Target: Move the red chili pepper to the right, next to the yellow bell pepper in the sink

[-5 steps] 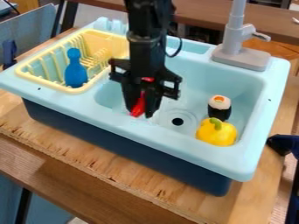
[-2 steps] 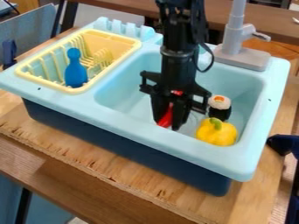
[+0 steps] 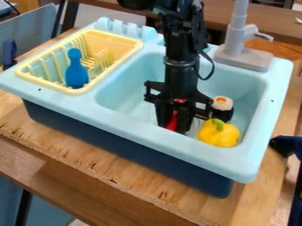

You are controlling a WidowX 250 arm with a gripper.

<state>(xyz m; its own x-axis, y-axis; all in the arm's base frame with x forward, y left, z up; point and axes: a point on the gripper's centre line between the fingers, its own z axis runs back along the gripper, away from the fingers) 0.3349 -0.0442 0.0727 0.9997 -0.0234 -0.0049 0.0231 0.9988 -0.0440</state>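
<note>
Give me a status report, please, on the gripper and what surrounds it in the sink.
Gripper low in sink, holding red object. Yellow pepper and sushi piece close beside. Blue toy clear, in yellow rack.

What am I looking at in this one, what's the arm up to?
A black robot arm has its gripper down in a light blue toy sink, with a red object between its fingers. Just to the right of it in the picture, a yellow pepper and a sushi roll sit in the basin. A blue pin-shaped toy stands in the yellow dish rack at the left.
</note>
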